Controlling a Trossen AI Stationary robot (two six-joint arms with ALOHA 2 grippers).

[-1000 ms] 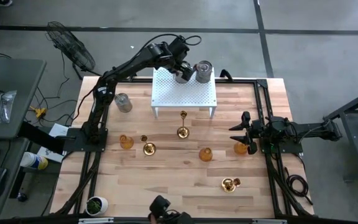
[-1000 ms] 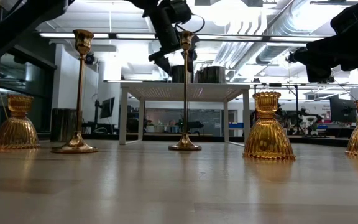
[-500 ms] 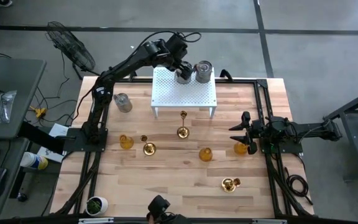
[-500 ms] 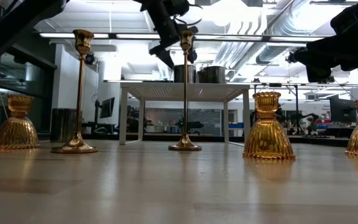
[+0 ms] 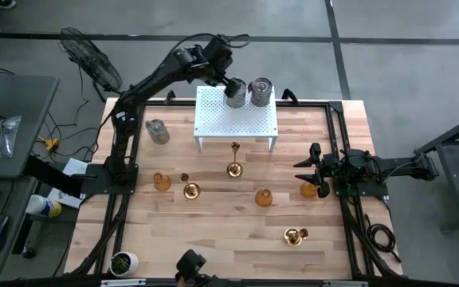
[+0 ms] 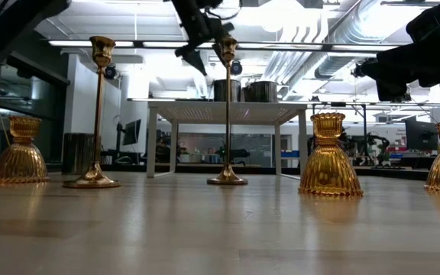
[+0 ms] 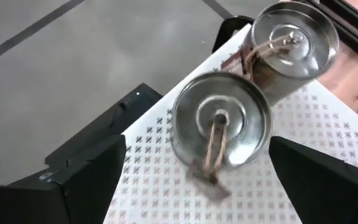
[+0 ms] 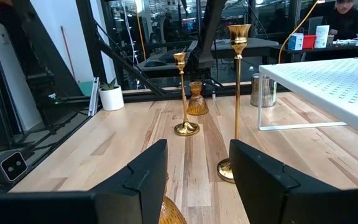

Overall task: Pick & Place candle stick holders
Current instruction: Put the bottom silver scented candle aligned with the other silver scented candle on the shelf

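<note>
Atop white perforated stand (image 5: 237, 119) at twelve o'clock, two silver holders (image 7: 221, 120) sit delivered; left gripper (image 5: 228, 84) hovers wide-open, empty; right gripper (image 5: 305, 165) half-open, idle.

— What is around the wooden table (image 5: 213, 231)?
— Grey concrete floor (image 5: 389, 72). At ten o'clock stands a black fan (image 5: 86, 60); at nine, a grey desk (image 5: 10, 135).
— And above?
— Bright ceiling lights (image 6: 281, 15).

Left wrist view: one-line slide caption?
Open left gripper hovering above two silver-grey holders standing side by side on the white perforated stand.
</note>
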